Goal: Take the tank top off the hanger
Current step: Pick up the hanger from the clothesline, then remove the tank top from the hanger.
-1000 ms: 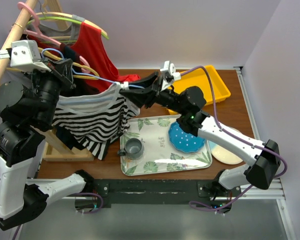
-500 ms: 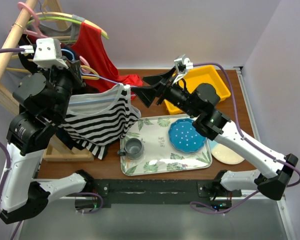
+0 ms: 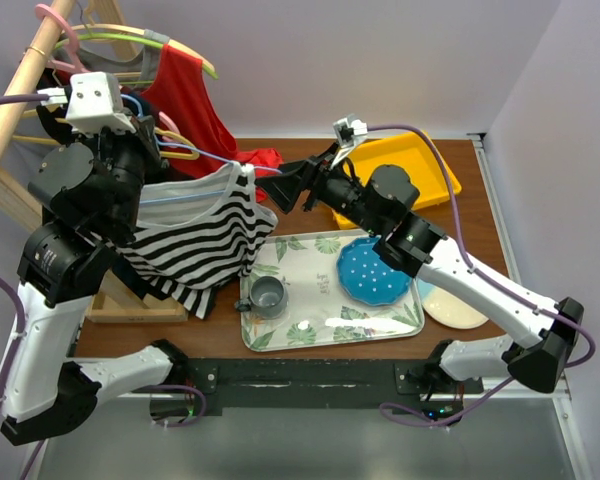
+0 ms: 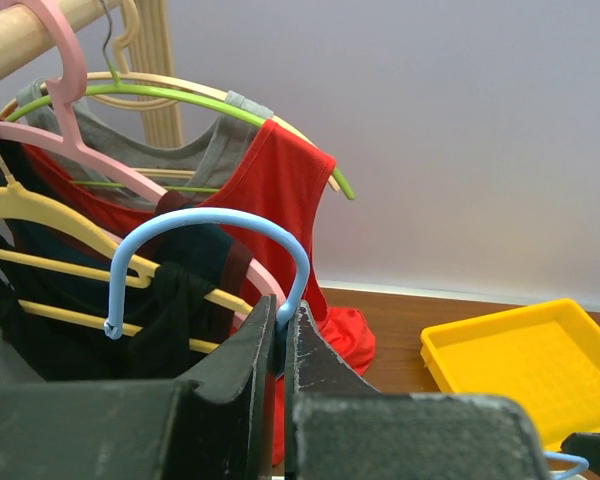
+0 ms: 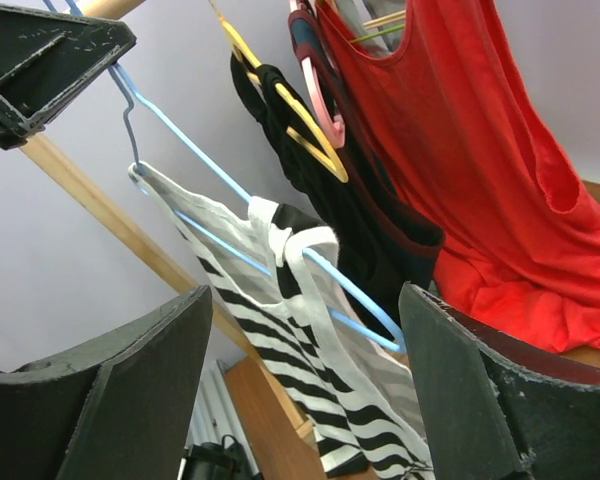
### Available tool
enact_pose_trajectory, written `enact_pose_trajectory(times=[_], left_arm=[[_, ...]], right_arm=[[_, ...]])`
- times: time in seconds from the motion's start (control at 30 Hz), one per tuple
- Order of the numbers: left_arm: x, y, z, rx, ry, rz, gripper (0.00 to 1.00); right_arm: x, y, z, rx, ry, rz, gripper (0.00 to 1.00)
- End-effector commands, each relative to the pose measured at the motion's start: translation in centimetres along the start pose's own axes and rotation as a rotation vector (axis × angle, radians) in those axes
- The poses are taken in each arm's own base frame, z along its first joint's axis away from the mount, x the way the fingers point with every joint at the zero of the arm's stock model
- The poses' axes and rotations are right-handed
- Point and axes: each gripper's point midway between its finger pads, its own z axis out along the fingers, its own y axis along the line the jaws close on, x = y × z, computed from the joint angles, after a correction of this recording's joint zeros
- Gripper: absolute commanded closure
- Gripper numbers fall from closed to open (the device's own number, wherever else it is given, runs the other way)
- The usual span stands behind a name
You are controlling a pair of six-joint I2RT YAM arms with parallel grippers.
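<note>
The left gripper is clamped on the hook of the blue hanger, apparently to hold it off the wooden rail and steady it while the other arm works on the garment. The striped tank top hangs from that hanger at the left of the scene, in front of the rack. Its body drapes down toward the table and one strap is looped over the right-hand end of the wire. The left arm stands tall, wrist raised and bent so the hanger slopes down toward the middle of the table. The right arm reaches far and left across the leaf-patterned tray, forearm nearly level. The right gripper is spread wide and grasps nothing. It faces that strap from just beside it, probably lined up to pinch the strap and draw it off the hanger's end.
</note>
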Motion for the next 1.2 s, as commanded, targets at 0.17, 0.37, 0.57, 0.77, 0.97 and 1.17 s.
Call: enact_pose_trajectory(times=[0.17, 0.37, 0.57, 0.77, 0.97, 1.17], left_arm=[[-2.0, 0.4, 0.6, -0.045, -0.067, -0.019, 1.0], [-2.1, 0.7, 0.8, -0.067, -0.071, 0.0, 1.0], [-2.3, 0.9, 0.9, -0.079, -0.075, 0.004, 1.0], [-2.5, 0.9, 0.5, -0.069, -0.079, -0.03, 1.0], [-2.4, 0.5, 0.2, -0.041, -0.078, -0.065, 1.0], [-2.3, 0.9, -0.1, -0.049, -0.075, -0.063, 1.0]], right_arm=[[1.9, -0.1, 1.9, 0.0, -0.008, 0.023, 0.16], [1.6, -1.0, 1.5, 0.059, -0.02, -0.001, 0.08], [3.4, -0.2, 1.4, 0.016, 0.003, 0.015, 0.1], [4.2, 0.7, 2.6, -0.046, -0.003, -0.007, 0.09], [4.3, 0.7, 4.2, -0.045, -0.037, -0.005, 0.2], [2.9, 0.2, 4.4, -0.008, -0.083, -0.05, 0.91]])
